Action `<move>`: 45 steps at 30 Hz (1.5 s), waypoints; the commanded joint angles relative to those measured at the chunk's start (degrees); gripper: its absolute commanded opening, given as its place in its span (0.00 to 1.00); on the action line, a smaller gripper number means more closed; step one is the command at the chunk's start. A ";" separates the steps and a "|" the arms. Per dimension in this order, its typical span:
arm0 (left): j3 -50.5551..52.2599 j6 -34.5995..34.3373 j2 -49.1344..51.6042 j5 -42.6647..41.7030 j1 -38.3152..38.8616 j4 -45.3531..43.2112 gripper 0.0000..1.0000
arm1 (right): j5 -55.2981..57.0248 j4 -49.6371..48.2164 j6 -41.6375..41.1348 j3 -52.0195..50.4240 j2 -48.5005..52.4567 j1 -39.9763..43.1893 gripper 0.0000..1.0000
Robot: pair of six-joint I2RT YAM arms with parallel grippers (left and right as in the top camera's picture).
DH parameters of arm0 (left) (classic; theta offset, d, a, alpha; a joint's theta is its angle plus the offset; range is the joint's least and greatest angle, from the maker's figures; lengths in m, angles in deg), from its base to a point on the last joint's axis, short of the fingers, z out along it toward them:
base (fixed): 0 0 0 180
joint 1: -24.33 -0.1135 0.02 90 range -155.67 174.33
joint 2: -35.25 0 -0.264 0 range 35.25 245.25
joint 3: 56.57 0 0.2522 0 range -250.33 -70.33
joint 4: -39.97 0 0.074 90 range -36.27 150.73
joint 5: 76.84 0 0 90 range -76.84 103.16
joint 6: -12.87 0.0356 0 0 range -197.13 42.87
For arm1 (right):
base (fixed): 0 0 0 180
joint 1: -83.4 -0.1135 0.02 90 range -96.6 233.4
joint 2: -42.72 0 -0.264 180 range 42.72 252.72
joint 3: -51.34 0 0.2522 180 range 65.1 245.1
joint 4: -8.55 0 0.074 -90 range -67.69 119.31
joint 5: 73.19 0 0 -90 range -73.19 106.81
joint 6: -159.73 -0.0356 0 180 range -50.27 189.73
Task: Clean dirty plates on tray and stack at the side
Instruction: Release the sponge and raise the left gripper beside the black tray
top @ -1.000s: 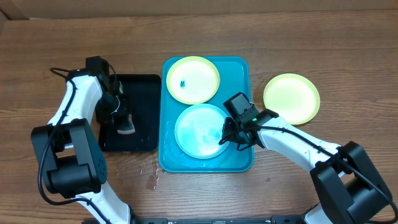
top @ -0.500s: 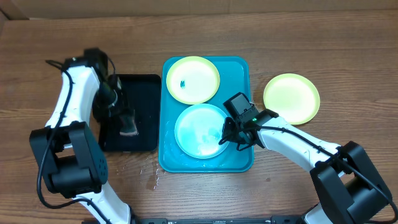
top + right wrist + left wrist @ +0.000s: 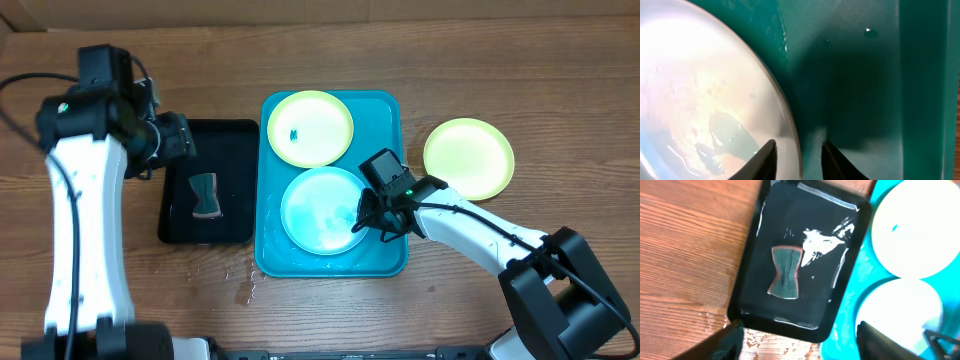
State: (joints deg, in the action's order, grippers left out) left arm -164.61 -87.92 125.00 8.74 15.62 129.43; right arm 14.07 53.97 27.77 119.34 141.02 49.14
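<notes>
Two plates (image 3: 310, 128) flat in tray (image 3: 383, 118); tray's long axis near-to-far.

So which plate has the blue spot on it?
The yellow-green plate at the tray's far end: blue spot near its middle. The cyan plate beside it and the other yellow-green plate, on the table, show none.

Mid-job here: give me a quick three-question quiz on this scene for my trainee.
1. True or false: the sponge lies in the black tray.
2. How many plates sit on the blue tray? A one, B two, C three.
3. Fill in: the right gripper straddles the rim of the ____ plate.
Key: 1 true; 2 B; 3 cyan plate.
</notes>
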 commanded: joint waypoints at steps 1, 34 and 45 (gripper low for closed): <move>-1.22 -1.05 -4.00 0.55 -0.04 0.22 0.80 | 0.33 -0.33 0.11 0.48 -0.22 -0.13 0.31; -1.07 -1.03 -5.11 0.39 -0.04 0.76 1.00 | 0.15 -2.01 0.13 0.48 -0.24 -0.07 0.15; -1.07 -1.03 -5.11 0.39 -0.04 0.76 1.00 | 0.15 5.11 1.86 3.50 -5.14 -0.07 0.04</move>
State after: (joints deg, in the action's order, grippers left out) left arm -165.05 -88.79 119.69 8.91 15.62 130.29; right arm 13.85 58.38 28.45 120.32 139.49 49.14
